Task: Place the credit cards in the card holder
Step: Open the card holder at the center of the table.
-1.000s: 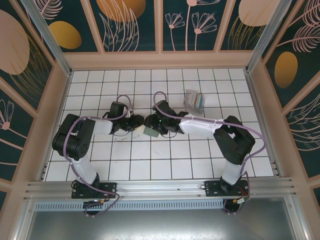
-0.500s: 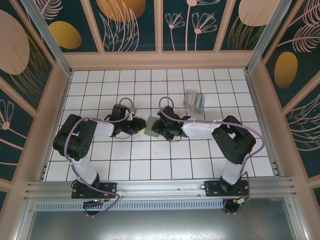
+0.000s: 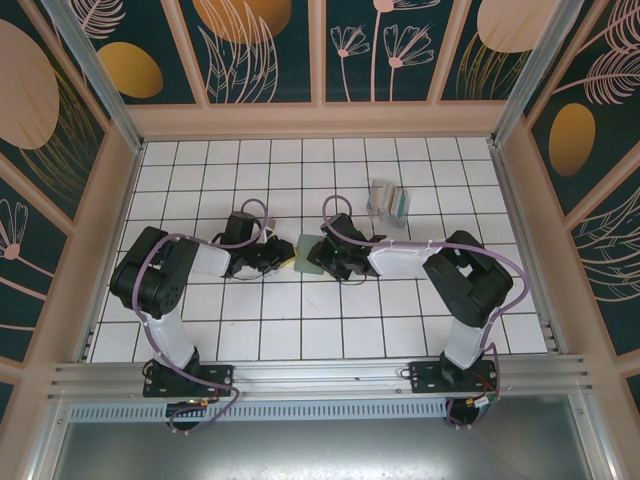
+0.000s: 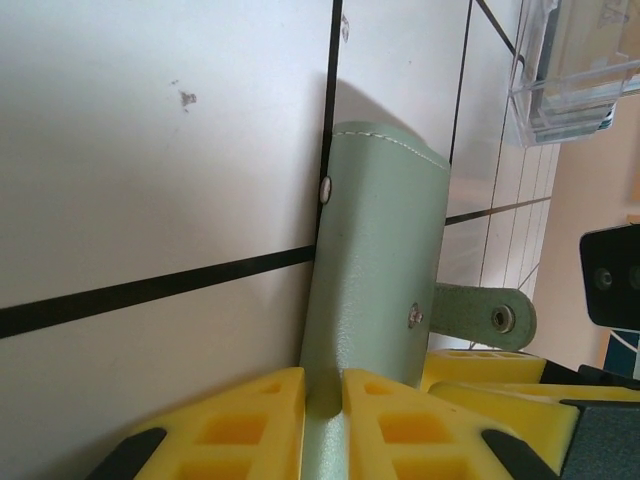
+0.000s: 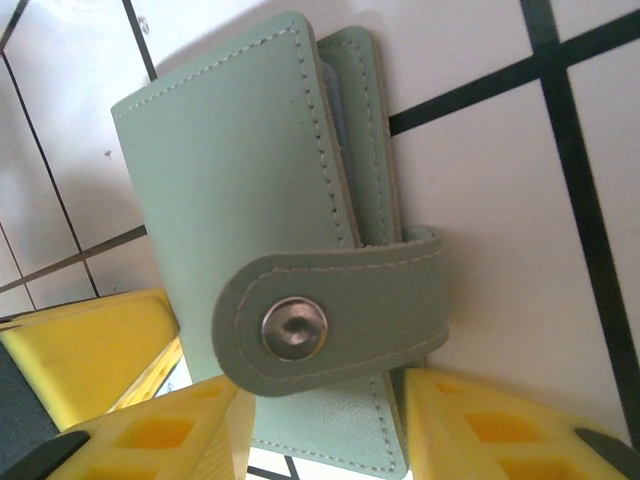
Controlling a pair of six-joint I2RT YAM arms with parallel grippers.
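Bright, even overhead light with soft shadows

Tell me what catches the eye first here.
A flat sage-green stitched card holder, strap unsnapped, is mid-table where both arms meet. The yellow-tipped left gripper pinches one edge; the right gripper flanks its strap end. A small clear plastic stand sits farther back, toward the right.

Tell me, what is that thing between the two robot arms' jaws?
The green card holder lies right between them; the right wrist view shows it best.
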